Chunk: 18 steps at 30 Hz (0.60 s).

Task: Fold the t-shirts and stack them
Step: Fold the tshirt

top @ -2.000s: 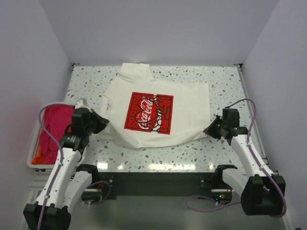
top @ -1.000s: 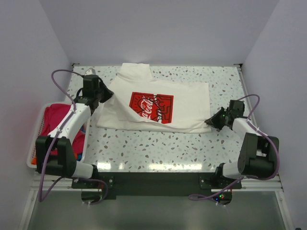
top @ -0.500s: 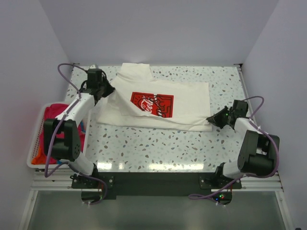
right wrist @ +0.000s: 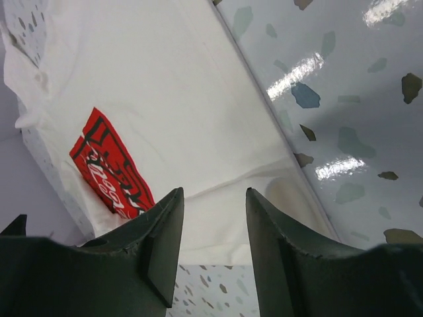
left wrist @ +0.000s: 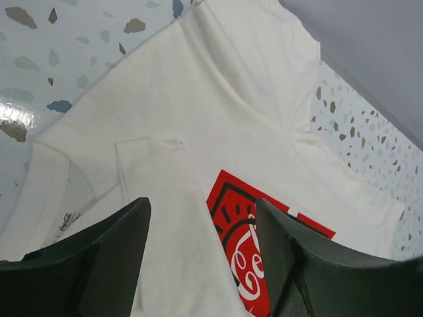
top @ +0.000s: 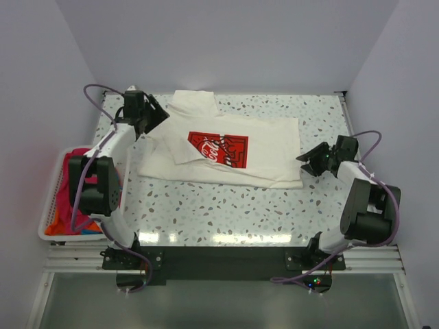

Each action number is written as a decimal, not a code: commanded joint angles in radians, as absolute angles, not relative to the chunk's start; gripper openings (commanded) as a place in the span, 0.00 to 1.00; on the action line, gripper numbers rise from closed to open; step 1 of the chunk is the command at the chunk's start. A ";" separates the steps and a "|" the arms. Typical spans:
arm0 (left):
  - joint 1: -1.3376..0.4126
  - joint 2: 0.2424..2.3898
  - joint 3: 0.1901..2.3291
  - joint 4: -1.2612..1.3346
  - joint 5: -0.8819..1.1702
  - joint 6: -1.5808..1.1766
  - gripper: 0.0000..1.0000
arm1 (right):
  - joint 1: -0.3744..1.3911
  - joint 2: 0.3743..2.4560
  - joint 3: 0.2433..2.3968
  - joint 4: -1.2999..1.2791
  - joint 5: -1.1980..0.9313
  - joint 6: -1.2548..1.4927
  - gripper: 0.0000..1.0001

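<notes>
From above, the white t-shirt (top: 267, 147) lay partly folded mid-table (top: 226, 212), its long axis running left to right. The left gripper (top: 154, 116) sat at its far-left corner and the right gripper (top: 310, 163) just off its near-right corner, so each arm was nearest its own end.

At the left wrist, the left gripper (left wrist: 201, 218) was spread and empty. A doubled flap of the t-shirt (left wrist: 218, 112) lay straight ahead – a layering the top view flattened.

At the right wrist, the right gripper (right wrist: 213, 198) was parted and held nothing, the t-shirt (right wrist: 152, 86) edge ahead and leftward.
</notes>
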State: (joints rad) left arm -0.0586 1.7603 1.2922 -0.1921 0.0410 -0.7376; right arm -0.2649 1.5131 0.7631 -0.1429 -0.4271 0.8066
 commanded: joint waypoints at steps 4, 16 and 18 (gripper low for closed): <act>-0.049 1.677 1.339 -0.247 0.000 -0.751 0.72 | -0.242 1.335 0.766 -0.247 -0.269 0.675 0.47; -0.239 1.370 0.902 -0.311 -0.294 -0.880 0.56 | 0.040 1.230 0.736 -0.351 0.080 0.580 0.44; -0.245 1.371 0.873 -0.310 -0.293 -0.896 0.54 | 0.086 1.242 0.753 -0.363 0.141 0.569 0.44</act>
State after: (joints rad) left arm -0.2379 1.3788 0.9188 -0.2981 -0.2176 -0.8444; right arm 0.0360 1.2240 0.7174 -0.3325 -0.0200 0.6094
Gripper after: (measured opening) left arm 0.549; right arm 0.444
